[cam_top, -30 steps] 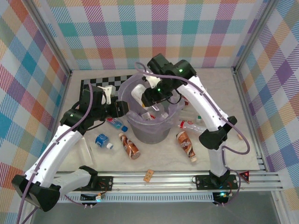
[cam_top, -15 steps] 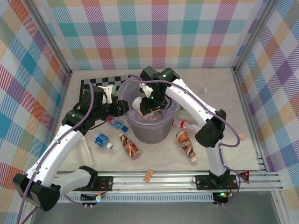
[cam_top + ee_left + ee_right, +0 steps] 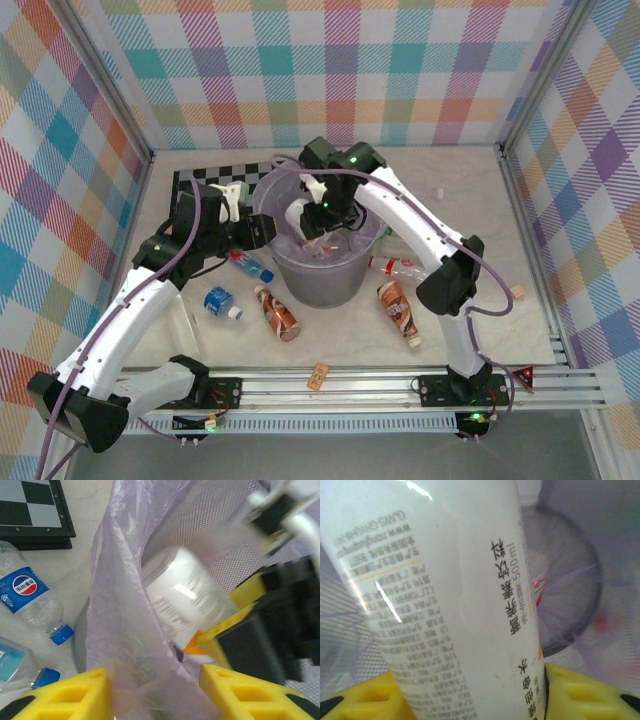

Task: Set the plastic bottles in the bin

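**Q:** Where is the carried item?

**A:** The white opaque plastic bottle with black print (image 3: 445, 580) hangs tilted inside the rim outline of the large round grey bin (image 3: 325, 285), within the translucent lilac bag liner (image 3: 120, 605). The right gripper (image 3: 305, 215) clamps it, with yellow fingers (image 3: 590, 690) on either side of its body.

**Q:** And the left gripper?

**A:** The left gripper (image 3: 155, 680) sits at the bin's left rim. Its fingers (image 3: 65, 695) stand narrow with a fold of liner between them; whether the film is actually pinched cannot be told.

**Q:** What lies on the table (image 3: 470, 200)?

**A:** Left of the bin lie a clear blue-capped bottle (image 3: 248, 266) and a blue-labelled bottle (image 3: 218, 301). In front lie a brown-labelled bottle (image 3: 277, 312) and a second brown-labelled bottle (image 3: 398, 312). A clear red-capped bottle (image 3: 400, 268) lies to the right.
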Motion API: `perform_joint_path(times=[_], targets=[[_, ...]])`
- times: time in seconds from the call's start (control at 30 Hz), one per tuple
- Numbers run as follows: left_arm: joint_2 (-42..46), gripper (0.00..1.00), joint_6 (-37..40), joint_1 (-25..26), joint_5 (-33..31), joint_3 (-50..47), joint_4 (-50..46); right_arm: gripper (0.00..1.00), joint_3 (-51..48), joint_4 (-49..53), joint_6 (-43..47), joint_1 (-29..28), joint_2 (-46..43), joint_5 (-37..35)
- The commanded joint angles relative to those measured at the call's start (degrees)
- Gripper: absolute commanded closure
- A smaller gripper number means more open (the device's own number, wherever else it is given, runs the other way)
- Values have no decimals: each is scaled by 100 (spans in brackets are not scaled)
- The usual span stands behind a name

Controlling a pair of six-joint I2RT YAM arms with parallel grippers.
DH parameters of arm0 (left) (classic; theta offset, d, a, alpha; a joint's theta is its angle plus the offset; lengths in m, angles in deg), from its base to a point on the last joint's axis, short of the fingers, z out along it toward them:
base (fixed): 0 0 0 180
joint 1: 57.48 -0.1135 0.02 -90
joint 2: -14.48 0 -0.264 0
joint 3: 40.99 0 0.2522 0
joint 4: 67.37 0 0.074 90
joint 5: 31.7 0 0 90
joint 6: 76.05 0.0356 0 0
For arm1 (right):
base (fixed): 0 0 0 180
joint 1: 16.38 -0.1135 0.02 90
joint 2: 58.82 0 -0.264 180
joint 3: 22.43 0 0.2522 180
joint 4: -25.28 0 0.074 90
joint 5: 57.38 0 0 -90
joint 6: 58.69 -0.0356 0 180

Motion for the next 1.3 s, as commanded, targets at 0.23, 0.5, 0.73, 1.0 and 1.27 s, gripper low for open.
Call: perform_joint_path(times=[0.23,0.5,0.73,1.0,1.27], targets=[[-5,54,67,60,-64,-49,-70,55,724,1198,-16,71,-1342,-1013],[-40,54,93,65,-64,66,-90,55,945,-173,203,57,-1792,-41],[8,54,43,62,-41,65,-65,54,1311,-613,138,57,-1134,-5],[41,54,41,64,-2,92,-61,54,1201,-547,60,64,-262,413],[60,55,32,60,-25,33,-16,54,-169,-794,-184,22,-222,615]])
